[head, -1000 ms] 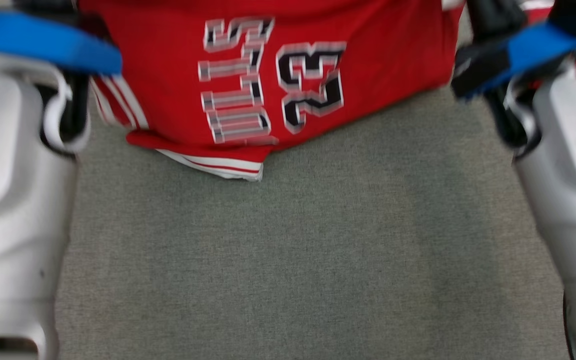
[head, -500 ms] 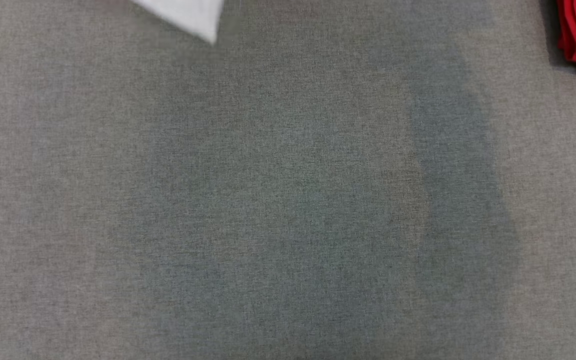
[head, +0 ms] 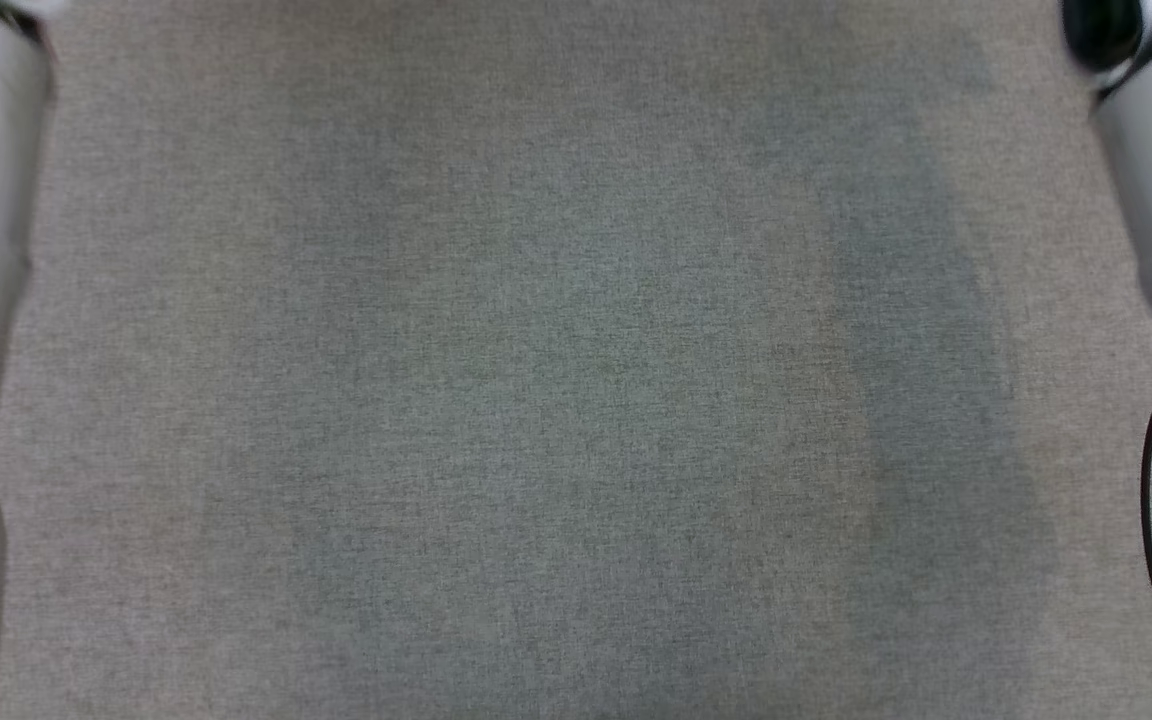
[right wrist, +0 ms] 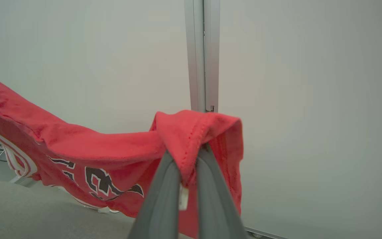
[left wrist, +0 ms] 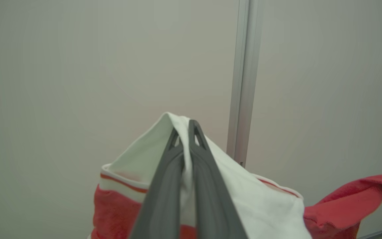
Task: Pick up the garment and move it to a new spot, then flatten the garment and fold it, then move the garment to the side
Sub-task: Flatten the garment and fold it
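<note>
Grey fabric desk below, pale wall behind, red jersey lifted and stretched between both arms above the desk, left gripper clamped tight on its white trim, right gripper clamped tight on a red edge.

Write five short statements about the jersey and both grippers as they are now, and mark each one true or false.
1. The left gripper is shut on the jersey's white trim. True.
2. The right gripper pinches a fold of the red fabric. True.
3. The jersey lies spread flat. False: it hangs sagging between the two grippers.
4. The jersey's print is yellow. False: it carries black lettering.
5. A metal post stands against the wall behind the jersey. True.
</note>
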Motion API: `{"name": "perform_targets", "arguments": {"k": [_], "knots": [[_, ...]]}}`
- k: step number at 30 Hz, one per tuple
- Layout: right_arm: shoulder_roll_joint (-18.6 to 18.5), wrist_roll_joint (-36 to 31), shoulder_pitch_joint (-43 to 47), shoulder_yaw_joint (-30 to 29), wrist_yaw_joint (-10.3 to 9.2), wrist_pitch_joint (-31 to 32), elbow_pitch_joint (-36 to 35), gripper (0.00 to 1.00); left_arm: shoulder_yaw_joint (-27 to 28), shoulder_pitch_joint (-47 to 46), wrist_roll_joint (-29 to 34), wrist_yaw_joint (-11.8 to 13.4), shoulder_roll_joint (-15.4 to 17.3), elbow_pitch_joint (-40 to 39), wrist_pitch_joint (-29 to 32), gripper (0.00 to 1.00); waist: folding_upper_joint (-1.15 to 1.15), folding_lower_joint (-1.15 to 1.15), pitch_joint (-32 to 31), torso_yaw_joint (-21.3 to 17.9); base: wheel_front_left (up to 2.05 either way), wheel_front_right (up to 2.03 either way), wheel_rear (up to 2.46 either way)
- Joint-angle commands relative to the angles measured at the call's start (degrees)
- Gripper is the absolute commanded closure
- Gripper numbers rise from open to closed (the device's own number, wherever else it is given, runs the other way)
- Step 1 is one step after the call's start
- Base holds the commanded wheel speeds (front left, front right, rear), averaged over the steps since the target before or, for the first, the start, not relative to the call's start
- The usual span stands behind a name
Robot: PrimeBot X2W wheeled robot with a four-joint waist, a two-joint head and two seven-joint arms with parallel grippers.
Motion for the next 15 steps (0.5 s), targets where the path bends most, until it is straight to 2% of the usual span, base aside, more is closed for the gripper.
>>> {"name": "perform_targets", "arguments": {"k": [1, 8, 15], "knots": [[-0.16, 0.4, 1.83, 0.3, 0.01, -0.3, -0.56, 1.0, -0.02, 1.94, -0.27, -0.09, 0.16, -0.68, -0.19, 1.0, 0.0, -0.01, -0.29, -0.01, 0.0, 0.0, 0.0], [-2.27, 2.39, 18.85, 1.94, 0.01, -0.51, -9.53, 1.0, 4.92, 22.92, 2.06, 0.16, 1.23, -11.21, -0.22, 1.0, 0.0, -0.01, -3.26, -0.03, 0.0, 0.0, 0.0], [-2.96, 2.84, 36.89, 0.55, 0.01, -0.54, -18.44, 1.0, 13.43, 45.92, 4.44, 1.31, -1.79, -21.16, -0.22, 1.0, 0.0, -0.01, -7.56, 0.07, 0.0, 0.0, 0.0]]}}
